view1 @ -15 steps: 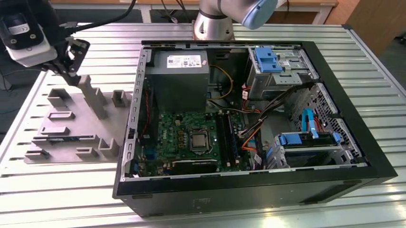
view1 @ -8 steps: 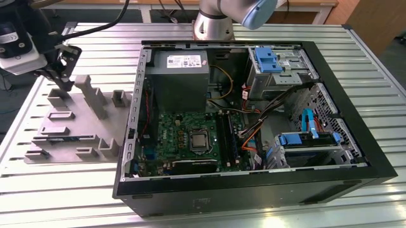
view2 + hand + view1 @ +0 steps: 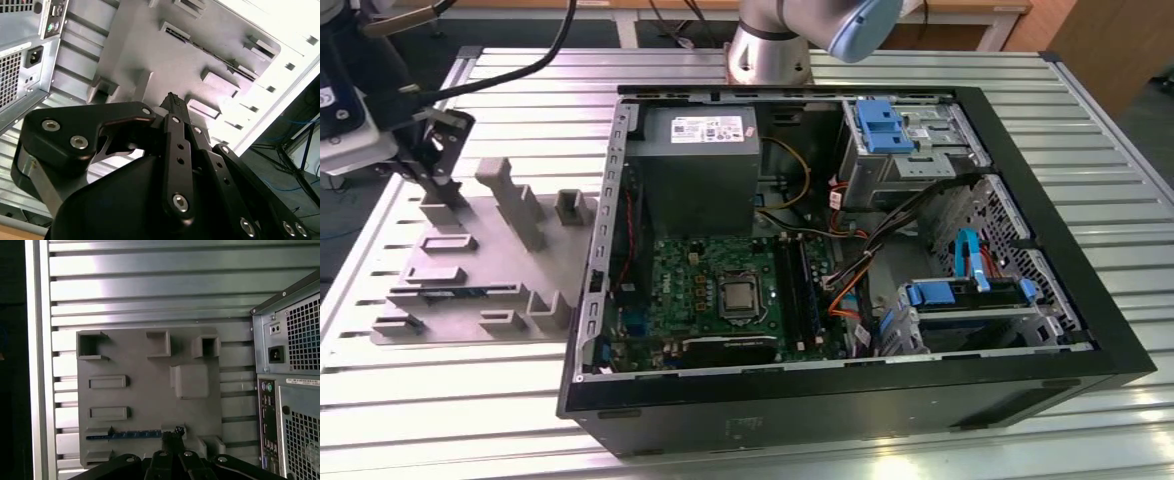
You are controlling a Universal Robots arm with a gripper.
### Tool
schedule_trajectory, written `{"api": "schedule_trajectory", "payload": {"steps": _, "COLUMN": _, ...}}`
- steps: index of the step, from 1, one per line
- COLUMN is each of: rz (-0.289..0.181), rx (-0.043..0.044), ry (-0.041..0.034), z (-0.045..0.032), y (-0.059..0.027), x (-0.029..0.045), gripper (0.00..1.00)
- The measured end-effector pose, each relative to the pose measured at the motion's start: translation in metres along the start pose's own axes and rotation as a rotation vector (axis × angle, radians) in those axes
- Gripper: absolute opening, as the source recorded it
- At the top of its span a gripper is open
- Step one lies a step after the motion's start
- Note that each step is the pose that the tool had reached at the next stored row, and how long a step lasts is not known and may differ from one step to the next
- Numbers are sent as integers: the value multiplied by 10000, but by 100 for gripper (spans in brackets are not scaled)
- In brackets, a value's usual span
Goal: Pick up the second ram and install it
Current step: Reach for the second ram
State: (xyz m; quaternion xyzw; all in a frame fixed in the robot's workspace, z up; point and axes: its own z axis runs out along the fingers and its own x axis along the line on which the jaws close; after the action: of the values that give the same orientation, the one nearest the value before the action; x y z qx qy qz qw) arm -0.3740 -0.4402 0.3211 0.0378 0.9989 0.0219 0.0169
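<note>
In the first wrist view the tool [image 3: 172, 436] is nearest, its black tip hanging over one end of the ram stick [image 3: 132, 434]. The tool is shut. It seems to have hold of nothing, since the stick sits wholly in its holder. From the exterior view the tool [image 3: 438, 165] looks to be poised above the holder rather than down on it, though the angle makes that hard to judge.

Just beyond the tip, the blue-green stick lies in a narrow slot of the grey tray [image 3: 150, 400], near one of the tray's edges. Its long axis runs level, in line with the ribs of the metal counter [image 3: 150, 285], so one end points toward the computer case [image 3: 295, 365] and the other away from it.

Farther off, in the exterior view, the case stands open beside the tray, with the green board [image 3: 707, 280] and its long black slots [image 3: 797, 290] showing.

By my reckoning the job is at its start: the stick is not picked up, and the lift, the carry to the case and the seating in a slot are all left.
</note>
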Motion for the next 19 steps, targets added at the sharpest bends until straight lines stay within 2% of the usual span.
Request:
{"api": "schedule_trajectory", "payload": {"steps": 9, "rz": 1, "rx": 0, "ry": 0, "z": 105, "y": -86, "x": 104, "gripper": 11}}
{"api": "schedule_trajectory", "payload": {"steps": 19, "rz": 0, "rx": 0, "ry": 0, "z": 147, "y": -159, "x": 196, "gripper": 11}}
